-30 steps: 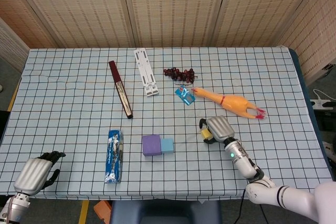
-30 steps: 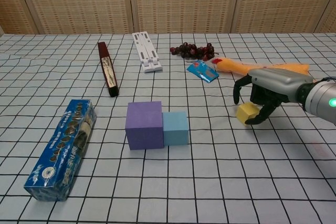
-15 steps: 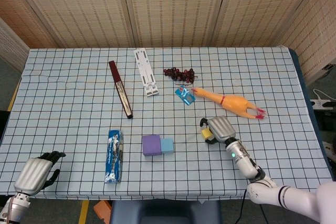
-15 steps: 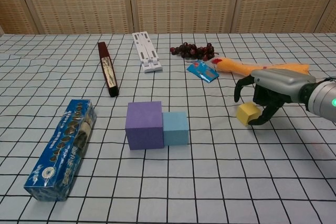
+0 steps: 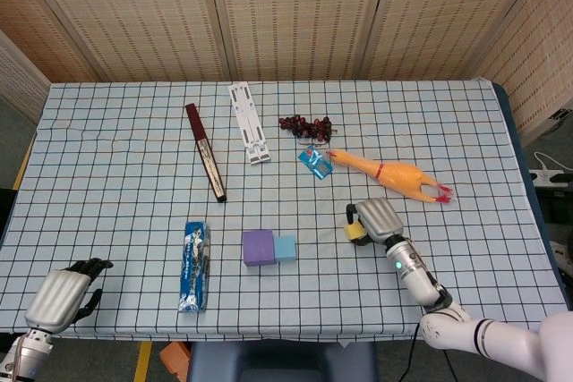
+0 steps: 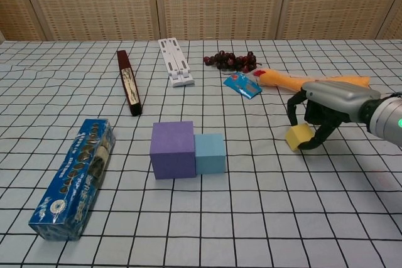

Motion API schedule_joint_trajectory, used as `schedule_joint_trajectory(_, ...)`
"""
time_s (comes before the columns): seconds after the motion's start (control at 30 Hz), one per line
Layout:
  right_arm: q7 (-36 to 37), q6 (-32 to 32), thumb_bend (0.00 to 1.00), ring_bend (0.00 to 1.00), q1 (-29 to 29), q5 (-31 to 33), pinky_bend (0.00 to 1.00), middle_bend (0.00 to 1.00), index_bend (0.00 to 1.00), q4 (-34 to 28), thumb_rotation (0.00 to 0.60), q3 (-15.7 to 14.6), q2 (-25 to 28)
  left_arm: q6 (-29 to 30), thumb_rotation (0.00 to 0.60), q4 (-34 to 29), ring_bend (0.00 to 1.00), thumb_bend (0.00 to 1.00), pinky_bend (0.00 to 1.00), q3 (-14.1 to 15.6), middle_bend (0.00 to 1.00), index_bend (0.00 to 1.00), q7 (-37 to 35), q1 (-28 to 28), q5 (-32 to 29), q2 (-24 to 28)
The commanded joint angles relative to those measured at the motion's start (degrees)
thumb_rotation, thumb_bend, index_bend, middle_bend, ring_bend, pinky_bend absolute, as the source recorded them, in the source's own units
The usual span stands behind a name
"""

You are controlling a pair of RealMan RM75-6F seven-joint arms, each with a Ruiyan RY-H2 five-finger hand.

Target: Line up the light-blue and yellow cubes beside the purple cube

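The purple cube sits near the table's front middle. The light-blue cube touches its right side. To their right, the yellow cube is tilted at the cloth, and my right hand grips it with fingers curled around it from above. My left hand hovers over the table's front-left corner, holding nothing, with its dark fingers spread; only the head view shows it.
A blue packet lies left of the purple cube. Behind are a dark red box, a white bracket, grapes, a blue card and a rubber chicken just behind my right hand.
My right hand has shifted slightly right and the yellow cube has moved with it. The left hand and the other cubes have not moved.
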Motion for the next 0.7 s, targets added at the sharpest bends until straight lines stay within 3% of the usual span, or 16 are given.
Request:
schedule_joint_trajectory(0.03,1.1,0.2,0.05,0.90,-0.1,-0.6,1.00,0.97,0.60,-0.3,0.600,0.1,-0.2,-0.1,0.600,0.0,0.36,0.47,0.65,0.0,0.32,0.30,0.1,0.0,0.0,0.0)
schedule_joint_trajectory(0.7,7.8,-3.2,0.05,0.90,1.5,-1.5,1.00,0.97,0.60,-5.7,0.600,1.0,-0.9,0.0,0.600,0.1,0.36,0.47,0.65,0.1,0.32,0.30,-0.2,-0.1,0.1,0.0)
